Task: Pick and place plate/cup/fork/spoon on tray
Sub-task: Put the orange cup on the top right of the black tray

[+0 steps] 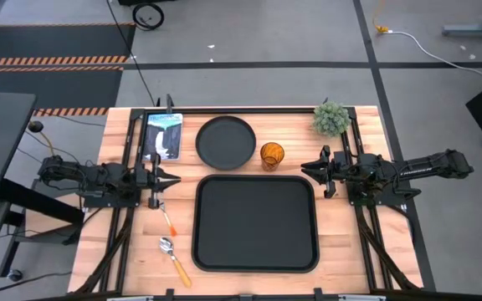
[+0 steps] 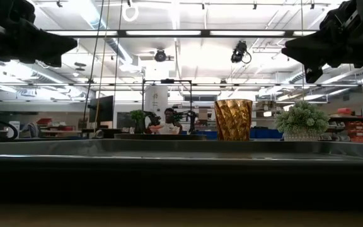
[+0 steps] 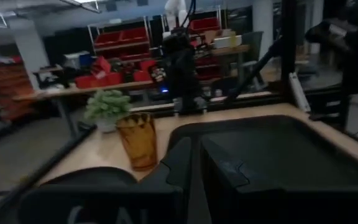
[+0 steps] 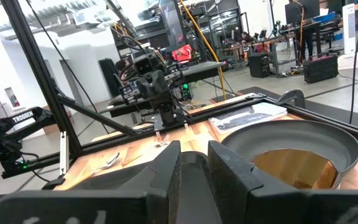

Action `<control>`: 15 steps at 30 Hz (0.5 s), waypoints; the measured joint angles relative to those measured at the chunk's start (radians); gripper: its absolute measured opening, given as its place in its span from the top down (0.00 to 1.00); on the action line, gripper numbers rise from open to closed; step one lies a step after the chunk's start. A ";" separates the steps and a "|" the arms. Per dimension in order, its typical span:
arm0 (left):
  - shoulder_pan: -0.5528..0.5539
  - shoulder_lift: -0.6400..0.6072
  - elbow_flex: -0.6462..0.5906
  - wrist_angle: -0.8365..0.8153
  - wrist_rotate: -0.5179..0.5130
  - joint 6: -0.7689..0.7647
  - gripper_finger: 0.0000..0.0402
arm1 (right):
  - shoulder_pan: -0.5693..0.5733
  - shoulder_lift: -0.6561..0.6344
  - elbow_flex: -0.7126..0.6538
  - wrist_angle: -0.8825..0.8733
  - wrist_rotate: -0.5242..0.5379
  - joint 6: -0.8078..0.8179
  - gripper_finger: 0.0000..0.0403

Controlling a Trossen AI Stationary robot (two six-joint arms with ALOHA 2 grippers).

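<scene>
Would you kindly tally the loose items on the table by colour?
Black: 2, the rectangular tray and round plate
Orange: 3, the translucent amber cup, orange-handled fork and spoon
Green: 1, the small plant
Blue-white: 1, the booklet
Total: 7

the tray point(image 1: 255, 223) is plain black; the plate point(image 1: 225, 140) is black to dark grey. the cup point(image 1: 272, 155) is translucent amber-orange with a faceted texture. the fork point(image 1: 166, 216) and the spoon point(image 1: 174, 261) pair silver metal with orange handles. the table point(image 1: 350, 242) is pale striped wood. the plant point(image 1: 330, 119) is green, in what appears to be a white pot.
</scene>
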 joint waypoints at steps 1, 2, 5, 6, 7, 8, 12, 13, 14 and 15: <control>0.000 0.000 0.000 0.005 -0.001 0.029 0.90 | 0.000 0.000 0.000 0.000 0.000 0.000 0.78; 0.000 0.001 0.000 0.026 0.001 0.060 0.90 | 0.000 0.000 0.000 0.000 0.000 0.000 0.78; 0.000 0.007 0.000 0.145 0.041 0.153 0.90 | 0.000 0.000 0.000 0.000 0.000 0.000 0.78; 0.000 0.014 0.000 0.198 0.067 0.170 0.90 | 0.000 0.000 0.000 0.000 0.000 0.000 0.78; 0.000 0.023 0.000 0.256 0.090 0.187 0.90 | 0.000 0.000 0.000 0.000 0.000 0.000 0.78; 0.000 0.038 0.000 0.318 0.108 0.192 0.90 | 0.000 0.000 0.000 0.000 0.000 0.000 0.78; 0.000 0.111 0.000 0.518 0.116 0.193 0.90 | 0.000 0.000 0.000 0.000 0.000 0.000 0.78; 0.002 0.131 0.000 0.547 0.115 0.193 0.90 | 0.000 0.000 0.000 0.000 0.000 0.000 0.78; 0.006 0.152 0.000 0.570 0.115 0.193 0.90 | 0.000 0.000 0.000 0.000 0.000 0.000 0.78; 0.011 0.174 0.000 0.587 0.116 0.191 0.90 | 0.000 0.000 0.000 0.000 0.000 0.000 0.78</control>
